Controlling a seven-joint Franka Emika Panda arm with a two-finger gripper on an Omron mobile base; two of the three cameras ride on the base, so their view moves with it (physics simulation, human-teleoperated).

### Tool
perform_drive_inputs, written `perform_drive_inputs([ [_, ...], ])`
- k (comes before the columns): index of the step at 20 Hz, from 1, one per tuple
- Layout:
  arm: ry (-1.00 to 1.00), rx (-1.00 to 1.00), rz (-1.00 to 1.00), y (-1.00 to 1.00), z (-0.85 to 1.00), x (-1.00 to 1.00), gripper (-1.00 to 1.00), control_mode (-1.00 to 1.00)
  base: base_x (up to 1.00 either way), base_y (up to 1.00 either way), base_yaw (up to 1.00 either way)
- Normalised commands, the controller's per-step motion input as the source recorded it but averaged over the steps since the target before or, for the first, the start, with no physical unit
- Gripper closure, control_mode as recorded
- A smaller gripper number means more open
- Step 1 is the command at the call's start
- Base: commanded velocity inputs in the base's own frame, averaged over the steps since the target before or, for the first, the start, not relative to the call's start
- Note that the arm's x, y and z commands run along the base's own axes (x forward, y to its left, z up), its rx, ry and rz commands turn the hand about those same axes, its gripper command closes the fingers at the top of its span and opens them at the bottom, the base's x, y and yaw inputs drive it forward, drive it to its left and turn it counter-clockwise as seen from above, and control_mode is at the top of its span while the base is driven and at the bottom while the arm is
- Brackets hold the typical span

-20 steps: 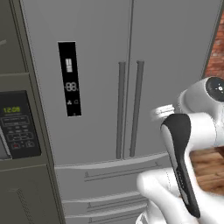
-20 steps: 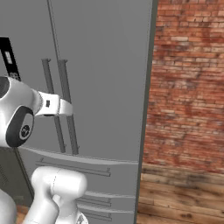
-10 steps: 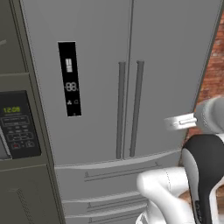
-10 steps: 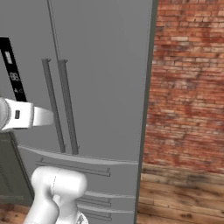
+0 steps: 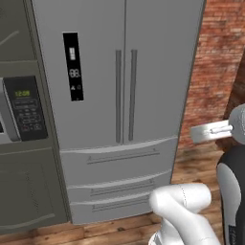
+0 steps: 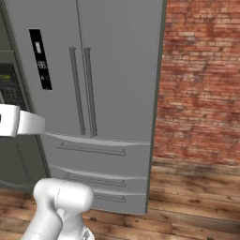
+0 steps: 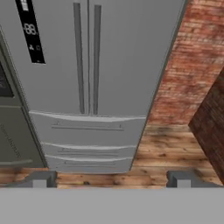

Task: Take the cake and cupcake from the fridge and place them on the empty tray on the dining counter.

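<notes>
The fridge (image 7: 92, 74) stands shut, straight ahead of the gripper (image 7: 110, 178) and well apart from it; the fingertips (image 7: 40, 179) are spread wide, holding nothing, brick wall (image 7: 188, 65) beside the fridge

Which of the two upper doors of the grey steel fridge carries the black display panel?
The left upper door: the black display panel sits on it; the right upper door is plain.

The fridge (image 5: 125, 95) carries a black display panel (image 5: 73, 66) on its left door, left of the bar handles, showing pale digits that read "88". Left of the fridge, the microwave (image 5: 24, 110) clock shows green digits, reading "12:08".
</notes>
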Motion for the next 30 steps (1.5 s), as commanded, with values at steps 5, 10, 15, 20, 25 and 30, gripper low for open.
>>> perform_drive_inputs([
  [5, -0.11, 0.02, 0.0, 0.38, 0.0, -0.37, -1.0, -1.0, -0.2, 0.06, 0.0],
  [10, 0.02, 0.0, 0.08, 0.33, 0.0, 0.93, -1.0, -1.0, 0.0, 0.0, 0.0],
  [15, 0.13, 0.0, 0.03, -0.01, 0.0, 1.0, -1.0, -1.0, 0.0, 0.0, 0.0],
  [20, 0.03, -0.03, 0.0, -0.06, -0.12, 0.99, -1.0, -1.0, 0.0, 0.0, 0.0],
  [25, -0.02, -0.01, 0.0, 0.0, -0.2, 0.92, -1.0, -1.0, 0.0, 0.0, 0.0],
  [30, -0.2, 0.0, 0.02, -0.01, -0.25, 0.76, -1.0, -1.0, 0.0, 0.0, 0.0],
])
